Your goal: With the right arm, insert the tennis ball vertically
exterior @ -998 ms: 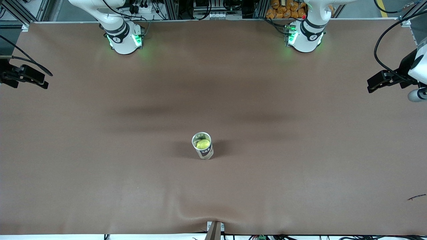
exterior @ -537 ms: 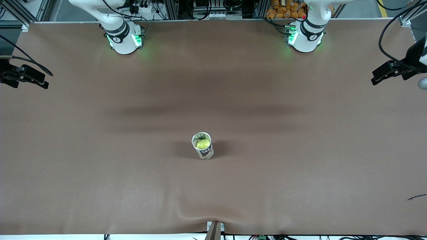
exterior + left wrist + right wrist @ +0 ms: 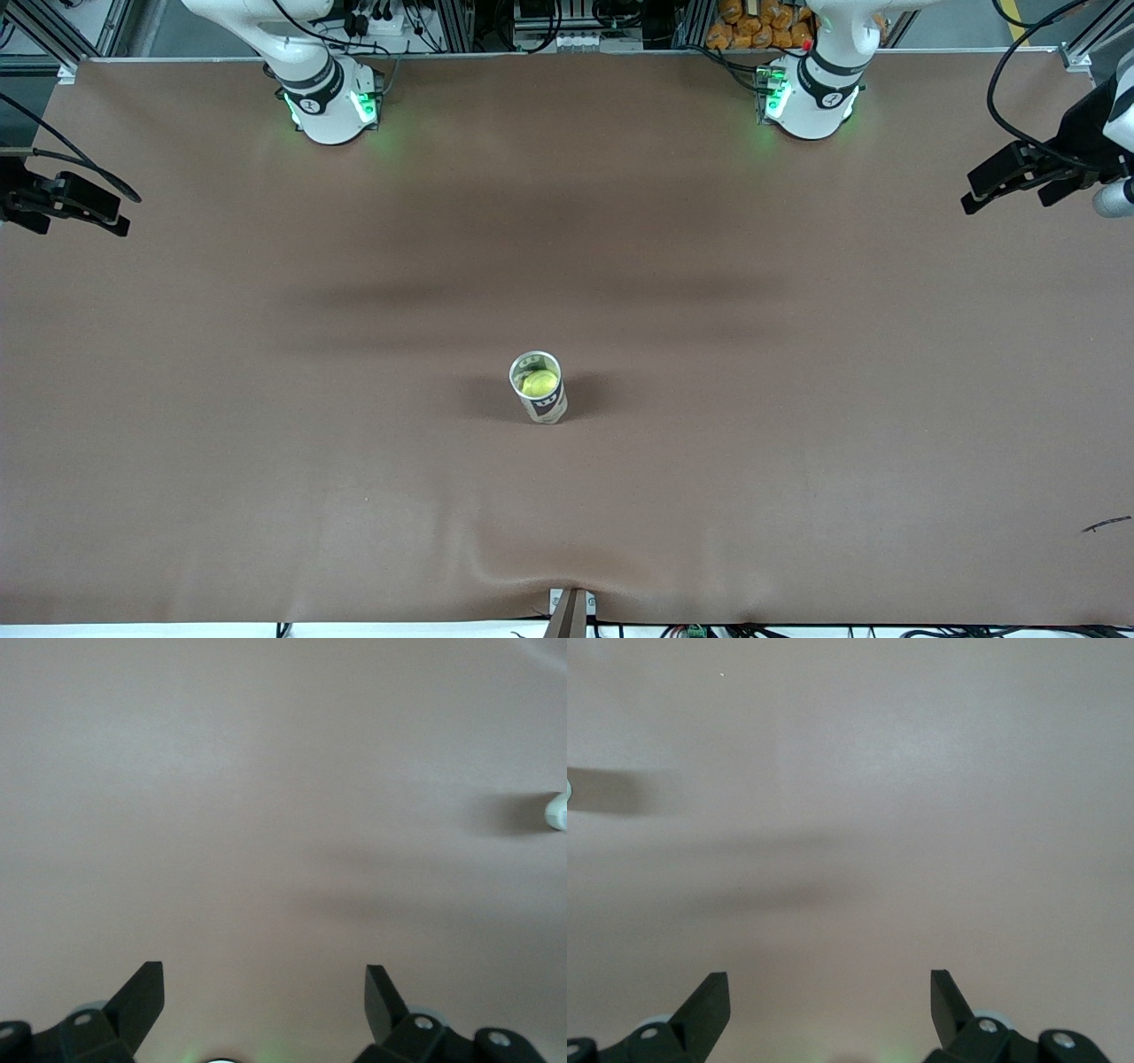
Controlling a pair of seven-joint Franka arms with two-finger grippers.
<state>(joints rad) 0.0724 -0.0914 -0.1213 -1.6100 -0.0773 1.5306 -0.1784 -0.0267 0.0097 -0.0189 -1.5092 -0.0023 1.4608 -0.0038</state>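
Near the middle of the brown table (image 3: 266, 372), a little toward the front camera, an open can (image 3: 539, 388) is seen standing upright. A yellow-green tennis ball (image 3: 539, 383) is seen lying inside it, below the rim. Nothing else is seen touching the can, and a soft shadow is cast beside it on the cloth.

Over the table edge at the right arm's end, the right gripper (image 3: 66, 206) is held up in the air, well apart from the can. In the right wrist view its 2 fingers (image 3: 709, 1005) are shown spread wide, with only bare cloth between them; nothing is held.

Over the edge at the left arm's end, the left gripper (image 3: 1010, 177) is likewise held aloft. In the left wrist view its 2 fingers (image 3: 142, 997) are spread wide and nothing is held between them. A pale bit at that picture's edge cannot be identified.
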